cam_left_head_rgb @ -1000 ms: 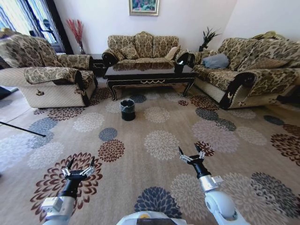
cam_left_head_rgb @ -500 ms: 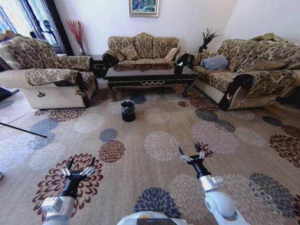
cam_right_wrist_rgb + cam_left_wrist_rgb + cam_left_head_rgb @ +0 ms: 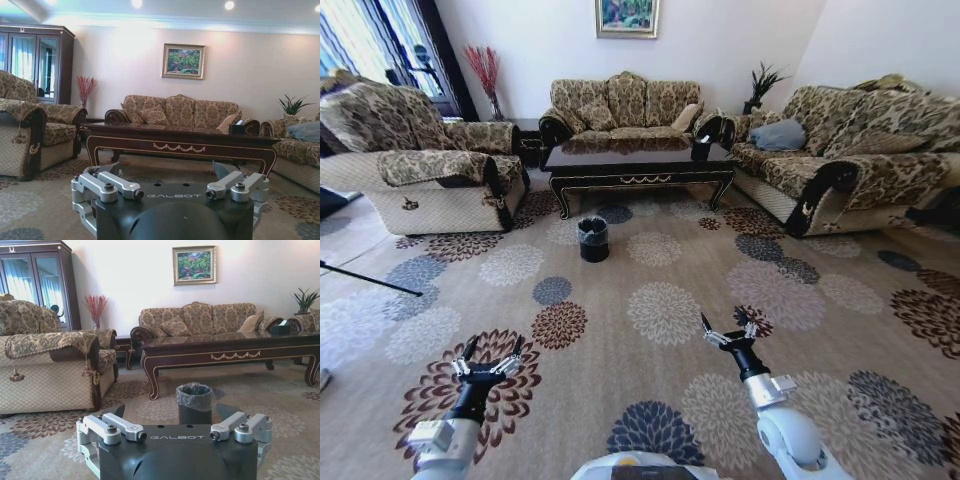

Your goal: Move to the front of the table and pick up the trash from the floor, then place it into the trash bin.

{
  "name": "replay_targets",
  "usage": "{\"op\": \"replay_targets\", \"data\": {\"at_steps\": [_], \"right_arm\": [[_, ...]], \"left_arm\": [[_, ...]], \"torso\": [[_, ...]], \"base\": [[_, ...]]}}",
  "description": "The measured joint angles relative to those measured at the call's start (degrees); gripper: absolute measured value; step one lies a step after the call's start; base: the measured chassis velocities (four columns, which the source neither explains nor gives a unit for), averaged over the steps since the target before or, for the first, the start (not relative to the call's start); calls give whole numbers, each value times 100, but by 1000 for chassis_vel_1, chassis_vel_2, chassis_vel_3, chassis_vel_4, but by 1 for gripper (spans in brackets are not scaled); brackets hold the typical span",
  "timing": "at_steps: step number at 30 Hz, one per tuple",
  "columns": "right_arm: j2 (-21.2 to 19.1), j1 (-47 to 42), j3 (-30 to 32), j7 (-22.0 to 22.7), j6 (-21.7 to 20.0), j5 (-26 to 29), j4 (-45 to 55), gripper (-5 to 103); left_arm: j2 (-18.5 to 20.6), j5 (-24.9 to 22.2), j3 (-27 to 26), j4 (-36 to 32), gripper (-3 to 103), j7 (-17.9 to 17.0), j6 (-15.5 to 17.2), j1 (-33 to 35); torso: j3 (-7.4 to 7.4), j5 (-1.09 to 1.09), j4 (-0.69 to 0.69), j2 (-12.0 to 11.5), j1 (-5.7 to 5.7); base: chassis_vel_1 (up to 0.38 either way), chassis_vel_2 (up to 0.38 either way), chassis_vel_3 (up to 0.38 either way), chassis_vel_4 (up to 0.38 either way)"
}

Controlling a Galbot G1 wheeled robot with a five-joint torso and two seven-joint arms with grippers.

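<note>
Wide open carpet [image 3: 660, 310] between robot and table [image 3: 638, 160]; nothing lying in that stretch. Trash bin [image 3: 592, 238] stands alone on carpet in front of table's left end, apart from table leg, free room all round it. Armchair [image 3: 425, 170] closes left side, long sofa [image 3: 840, 160] closes right side, rear sofa [image 3: 625, 105] behind table. Gaps between table ends and side seats narrow. Thin dark rod [image 3: 370, 278] crosses floor at far left.

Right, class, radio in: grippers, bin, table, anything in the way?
Left gripper and right gripper open, empty, well above the carpet. Trash bin upright ahead, before the table. No trash made out. Path open.
</note>
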Motion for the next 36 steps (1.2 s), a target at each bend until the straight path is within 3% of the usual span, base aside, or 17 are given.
{"op": "replay_targets", "data": {"at_steps": [36], "right_arm": [[0,0,0,0,0,0,0,100]], "left_arm": [[0,0,0,0,100,0,0,0]], "torso": [[510,0,0,845,337]], "base": [[0,0,0,0]]}}
